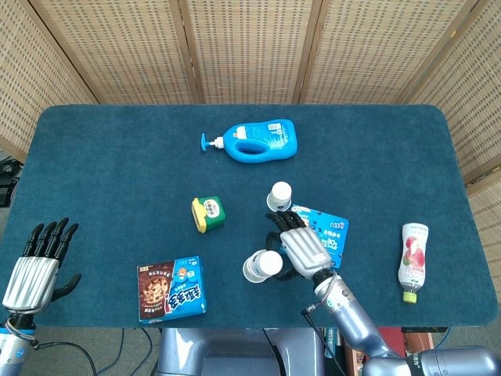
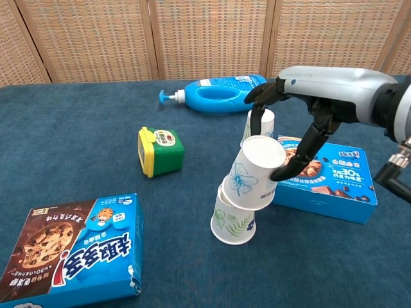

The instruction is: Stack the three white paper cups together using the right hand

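Right hand (image 2: pixel 302 122): fingers curled around a white paper cup with a blue flower print (image 2: pixel 252 173), gripping it near the base, tilted, base up and toward the camera.
Held cup position: its mouth sits on or just over the upturned base of the cup with a green leaf print (image 2: pixel 232 221), which stands on the bench (image 2: pixel 77 128). It has not gone on straight.
Third cup (image 2: pixel 259 123): upside down behind the hand, just beside the blue cookie box (image 2: pixel 334 176), partly hidden by the fingers (image 2: pixel 257 115).
Left hand (image 1: pixel 39 262): fingers extended and apart, holding nothing, at the near left edge of the bench — well apart from the cups.
Task state (judgement): first nesting under way, not seated; third cup not yet stacked.
Risk 1: the tilt — pressing down at this angle could tip or slide the light bottom cup.
Risk 2: releasing before the cup seats could let it roll off.
Risk 3: the fingers are near the third cup and may knock it on withdrawal.
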You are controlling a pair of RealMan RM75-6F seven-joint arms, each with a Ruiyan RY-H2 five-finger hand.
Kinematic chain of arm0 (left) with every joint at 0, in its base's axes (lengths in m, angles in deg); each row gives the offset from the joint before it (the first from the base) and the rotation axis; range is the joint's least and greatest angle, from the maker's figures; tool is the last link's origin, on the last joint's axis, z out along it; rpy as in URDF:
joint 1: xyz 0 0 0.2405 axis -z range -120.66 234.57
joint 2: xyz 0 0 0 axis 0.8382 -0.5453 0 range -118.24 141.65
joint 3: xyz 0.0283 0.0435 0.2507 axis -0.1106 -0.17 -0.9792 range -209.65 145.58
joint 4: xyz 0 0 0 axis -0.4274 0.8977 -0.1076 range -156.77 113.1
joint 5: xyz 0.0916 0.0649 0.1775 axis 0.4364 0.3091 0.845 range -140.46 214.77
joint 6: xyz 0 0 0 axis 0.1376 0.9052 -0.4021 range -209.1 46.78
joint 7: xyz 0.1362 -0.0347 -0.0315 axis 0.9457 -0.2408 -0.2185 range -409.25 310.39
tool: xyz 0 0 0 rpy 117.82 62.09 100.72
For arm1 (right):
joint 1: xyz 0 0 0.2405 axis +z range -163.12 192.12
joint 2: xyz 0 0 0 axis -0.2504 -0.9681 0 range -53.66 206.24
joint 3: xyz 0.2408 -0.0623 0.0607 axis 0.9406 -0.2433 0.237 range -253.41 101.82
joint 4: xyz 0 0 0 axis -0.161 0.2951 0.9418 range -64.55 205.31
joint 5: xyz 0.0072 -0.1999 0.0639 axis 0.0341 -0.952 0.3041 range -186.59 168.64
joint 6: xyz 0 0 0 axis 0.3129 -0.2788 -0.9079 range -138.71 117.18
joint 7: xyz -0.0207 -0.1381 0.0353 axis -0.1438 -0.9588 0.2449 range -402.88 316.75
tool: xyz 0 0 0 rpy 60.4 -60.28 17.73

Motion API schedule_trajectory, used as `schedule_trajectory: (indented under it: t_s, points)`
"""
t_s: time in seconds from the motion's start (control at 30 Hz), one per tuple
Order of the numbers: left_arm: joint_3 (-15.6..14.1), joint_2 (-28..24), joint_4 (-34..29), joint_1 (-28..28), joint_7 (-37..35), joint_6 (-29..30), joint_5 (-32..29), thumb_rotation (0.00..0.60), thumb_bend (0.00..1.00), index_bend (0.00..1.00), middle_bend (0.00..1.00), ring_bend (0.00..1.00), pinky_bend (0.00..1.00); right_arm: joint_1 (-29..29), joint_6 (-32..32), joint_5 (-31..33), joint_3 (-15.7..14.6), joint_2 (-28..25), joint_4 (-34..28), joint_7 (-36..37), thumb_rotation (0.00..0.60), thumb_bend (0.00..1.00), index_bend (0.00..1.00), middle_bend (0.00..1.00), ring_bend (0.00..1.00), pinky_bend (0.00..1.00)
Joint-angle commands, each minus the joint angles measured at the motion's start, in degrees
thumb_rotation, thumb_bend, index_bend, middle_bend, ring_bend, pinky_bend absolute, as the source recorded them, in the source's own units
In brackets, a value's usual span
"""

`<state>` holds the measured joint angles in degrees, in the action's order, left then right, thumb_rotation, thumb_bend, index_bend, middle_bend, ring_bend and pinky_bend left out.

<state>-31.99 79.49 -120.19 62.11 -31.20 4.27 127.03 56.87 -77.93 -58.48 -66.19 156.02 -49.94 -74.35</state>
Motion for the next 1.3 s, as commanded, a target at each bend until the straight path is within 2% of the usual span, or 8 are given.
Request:
schedule_trajectory:
  t_s: [0.03,0.2,0.43,0.5,0.83,1.0,1.3]
  points:
    - [0.0,0.0,0.0,0.0,0.0,0.0,0.0,0.600,0.26,0.00,0.00,0.00,0.00,0.3,0.1,0.1,0.0,0.5,0.3,0.1,0.600,0.10,0.56,0.18,0.00,0.09]
    - [0.0,-0.1,-0.1,-0.1,0.0,0.1,-0.1,0.600,0.26,0.00,0.00,0.00,0.00,0.8,0.6,0.7,0.0,1.5,1.5,0.1,0.600,0.10,0.55,0.14,0.00,0.09]
    - [0.0,0.0,-0.1,0.1,0.1,-0.2,-0.1,0.600,0.26,0.00,0.00,0.00,0.00,0.8,0.5,0.5,-0.5,2.9,3.6,0.7,0.600,0.10,0.36,0.05,0.00,0.09]
    - [0.0,0.0,-0.1,0.0,0.0,-0.1,-0.1,0.600,0.26,0.00,0.00,0.00,0.00,0.7,0.2,0.4,-0.5,2.9,3.7,0.7,0.600,0.10,0.33,0.04,0.00,0.09]
    - [0.0,-0.1,-0.2,0.0,0.1,0.0,0.0,0.600,0.26,0.00,0.00,0.00,0.00,0.8,-0.2,0.1,0.1,1.1,3.1,0.0,0.600,0.10,0.32,0.04,0.00,0.09]
    - [0.0,-0.1,-0.2,0.0,0.0,0.1,0.0,0.600,0.26,0.00,0.00,0.00,0.00,2.2,0.2,1.5,1.8,-0.9,3.5,-1.4,0.600,0.10,0.32,0.04,0.00,0.09]
    - [-0.1,0.2,0.0,0.2,0.1,-0.5,-0.1,0.600,0.26,0.00,0.00,0.00,0.00,4.5,3.1,2.5,3.7,-2.6,10.0,-1.3,0.600,0.10,0.32,0.05,0.00,0.09]
